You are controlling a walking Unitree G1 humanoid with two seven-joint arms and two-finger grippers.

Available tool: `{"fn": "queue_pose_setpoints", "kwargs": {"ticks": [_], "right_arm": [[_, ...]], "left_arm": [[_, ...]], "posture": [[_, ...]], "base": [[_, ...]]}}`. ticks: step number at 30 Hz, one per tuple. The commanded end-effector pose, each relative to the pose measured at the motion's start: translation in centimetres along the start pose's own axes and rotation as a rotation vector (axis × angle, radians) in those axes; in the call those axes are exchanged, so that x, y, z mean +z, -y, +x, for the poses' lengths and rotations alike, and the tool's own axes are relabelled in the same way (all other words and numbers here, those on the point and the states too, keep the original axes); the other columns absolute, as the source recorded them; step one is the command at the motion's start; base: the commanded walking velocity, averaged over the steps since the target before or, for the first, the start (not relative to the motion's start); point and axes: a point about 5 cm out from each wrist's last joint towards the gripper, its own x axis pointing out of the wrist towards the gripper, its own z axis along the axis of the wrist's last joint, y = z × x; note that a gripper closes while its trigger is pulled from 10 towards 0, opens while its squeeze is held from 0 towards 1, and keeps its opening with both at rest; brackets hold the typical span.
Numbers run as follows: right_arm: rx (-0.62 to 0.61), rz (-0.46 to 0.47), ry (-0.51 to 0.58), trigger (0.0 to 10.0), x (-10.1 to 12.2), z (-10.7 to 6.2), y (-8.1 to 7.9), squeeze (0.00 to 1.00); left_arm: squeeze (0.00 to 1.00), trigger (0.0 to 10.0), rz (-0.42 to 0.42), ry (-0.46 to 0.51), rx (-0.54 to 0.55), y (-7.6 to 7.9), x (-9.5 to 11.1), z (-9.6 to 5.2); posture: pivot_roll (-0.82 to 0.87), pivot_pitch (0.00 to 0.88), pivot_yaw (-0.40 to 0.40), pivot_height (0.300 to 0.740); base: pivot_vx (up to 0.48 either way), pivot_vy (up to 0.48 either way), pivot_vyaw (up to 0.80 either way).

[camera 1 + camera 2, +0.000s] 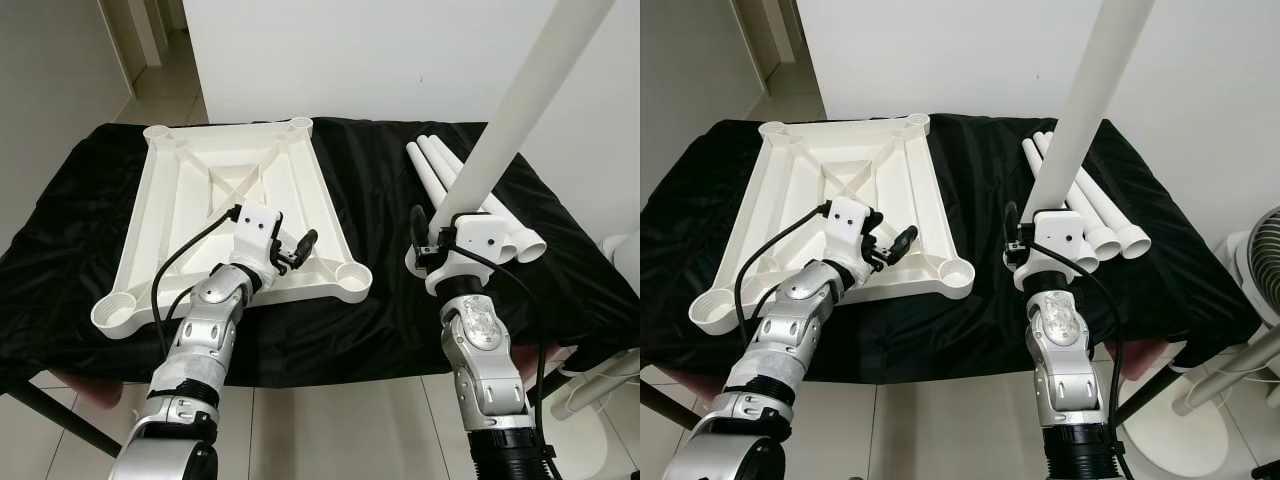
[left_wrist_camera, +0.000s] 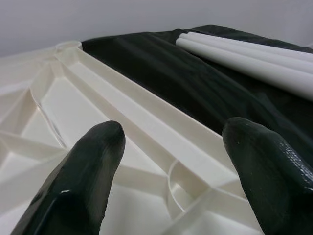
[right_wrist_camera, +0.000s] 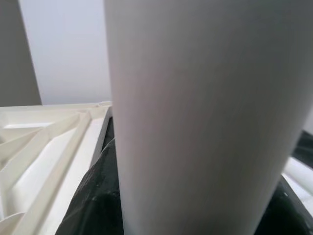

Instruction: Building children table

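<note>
An upturned white tabletop [image 1: 240,190] is laid on the black-draped desk [image 1: 380,180], and the left end effector [image 1: 290,250] is held released over its near edge. Just right of the tabletop, a white leg [image 1: 510,120] is gripped upright by the right end effector [image 1: 425,245]; three spare legs [image 1: 1090,205] are laid further right.

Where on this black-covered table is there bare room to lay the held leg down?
The widest free patch is the black cloth between the upside-down white plastic tabletop and the white plastic legs lying at the right. A narrow strip runs along the near edge. The right hand grips the raised white leg. The left hand crowds the tabletop's near rim.
</note>
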Motion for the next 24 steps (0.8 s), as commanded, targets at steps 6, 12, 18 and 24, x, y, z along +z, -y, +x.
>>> {"fn": "queue_pose_setpoints", "kwargs": {"ticks": [6,12,18,24], "right_arm": [[0.049,0.034,0.001,10.0,-0.7,1.5,-0.2,0.0],[0.107,0.031,0.024,10.0,-0.2,4.0,0.6,0.0],[0.116,0.035,0.04,10.0,0.3,4.6,0.8,0.0],[0.132,0.037,0.037,10.0,-0.3,4.6,-0.2,0.0]], "left_arm": [[0.0,10.0,0.013,-0.019,0.116,-0.7,0.0,0.7],[0.0,10.0,0.009,0.004,0.113,-0.1,0.7,1.6],[0.0,10.0,0.043,0.037,0.129,-0.1,1.5,1.8],[0.0,10.0,0.064,0.059,0.205,-1.0,2.8,1.5]], "posture": [[-0.11,0.005,0.089,0.74],[-0.04,0.0,0.033,0.74],[0.05,0.0,-0.04,0.74],[0.1,0.0,-0.042,0.74]], "base": [[0.0,0.0,0.0],[0.0,0.0,0.0],[0.0,0.0,0.0],[0.0,0.0,0.0]]}}
